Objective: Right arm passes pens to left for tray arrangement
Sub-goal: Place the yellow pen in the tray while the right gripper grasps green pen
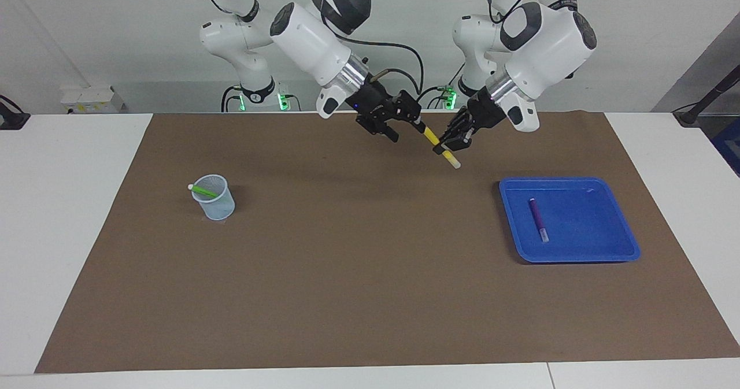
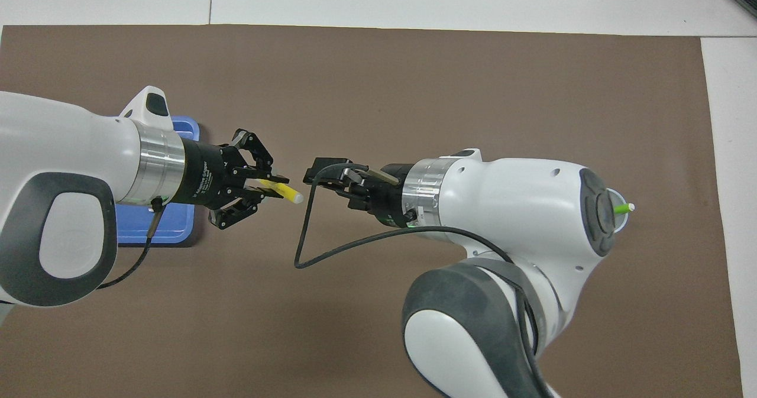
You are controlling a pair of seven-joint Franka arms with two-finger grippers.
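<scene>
A yellow pen (image 1: 442, 151) (image 2: 282, 191) hangs slanted in the air over the brown mat, with my left gripper (image 1: 450, 143) (image 2: 267, 186) shut on its middle. My right gripper (image 1: 404, 124) (image 2: 324, 179) stands open just off the pen's end, over the mat and clear of it. The blue tray (image 1: 578, 256) (image 2: 177, 235) lies toward the left arm's end, with a purple pen (image 1: 537, 218) lying flat in it. A green pen (image 1: 203, 191) (image 2: 621, 208) leans in the mesh cup (image 1: 218, 205).
The brown mat (image 1: 347, 273) covers most of the white table. The mesh cup stands toward the right arm's end; in the overhead view my right arm covers most of it. A black cable (image 2: 307, 238) loops from the right wrist.
</scene>
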